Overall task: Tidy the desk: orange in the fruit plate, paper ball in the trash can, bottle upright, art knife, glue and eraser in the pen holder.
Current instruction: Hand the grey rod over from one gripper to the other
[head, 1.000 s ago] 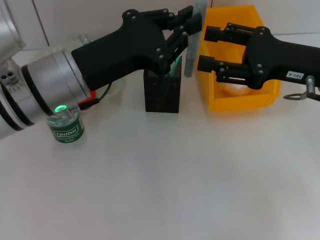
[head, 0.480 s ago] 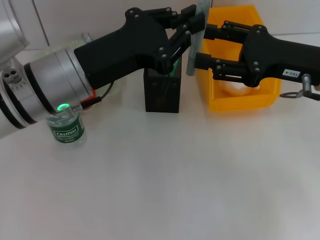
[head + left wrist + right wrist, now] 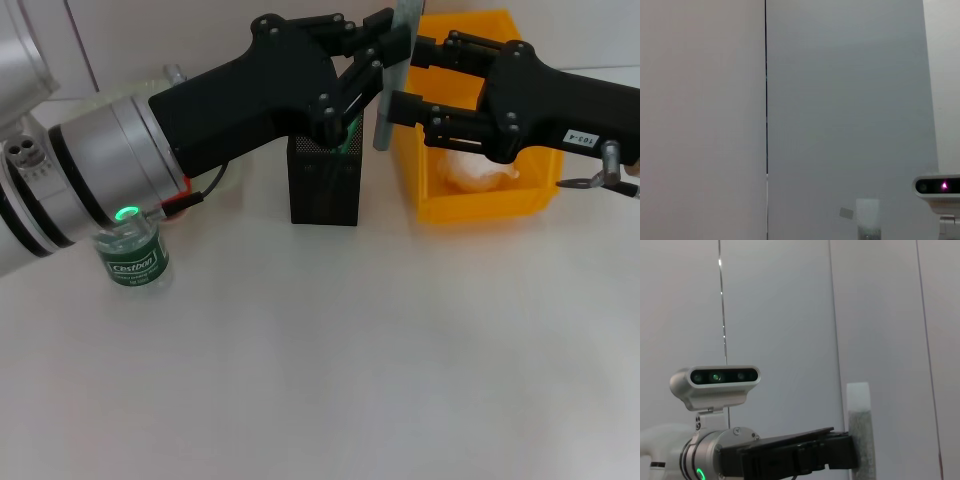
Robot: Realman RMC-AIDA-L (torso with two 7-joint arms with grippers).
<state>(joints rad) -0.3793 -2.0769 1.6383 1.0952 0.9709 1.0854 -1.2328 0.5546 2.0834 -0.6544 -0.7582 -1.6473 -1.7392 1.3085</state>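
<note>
On the white tabletop [image 3: 330, 360] a black mesh pen holder [image 3: 324, 185] is seen standing near the back edge, with an orange plastic bin [image 3: 480, 120] just beside it toward the robot's right. A crumpled white paper ball [image 3: 478, 172] is seen lying inside the bin.

The left tool [image 3: 378, 50] is held above the pen holder, reaching in from the left side of the head view. Its black fingers [image 3: 345, 95] are pinched on a grey glue stick [image 3: 390, 75], which is held upright, its lower end hanging beside the holder's top rim, on the side facing the bin. Green items are glimpsed inside the holder, but they cannot be identified. In the right wrist view the same glue stick [image 3: 860, 435] is shown with a white cap at its top, clamped by the left arm's black fingers [image 3: 840, 455], and a grey camera housing [image 3: 715, 385] is seen on that arm.

The right tool [image 3: 420, 85] is extended over the orange bin, close to the glue stick. Its 2 fingers [image 3: 440, 115] are spread apart and nothing is held between them.

A small clear bottle [image 3: 135, 255] with a green label is seen standing upright on the tabletop at the left, partly under the left arm's silver wrist [image 3: 90, 180], where a green light glows. Blank wall panels and a camera housing are shown in the left wrist view.
</note>
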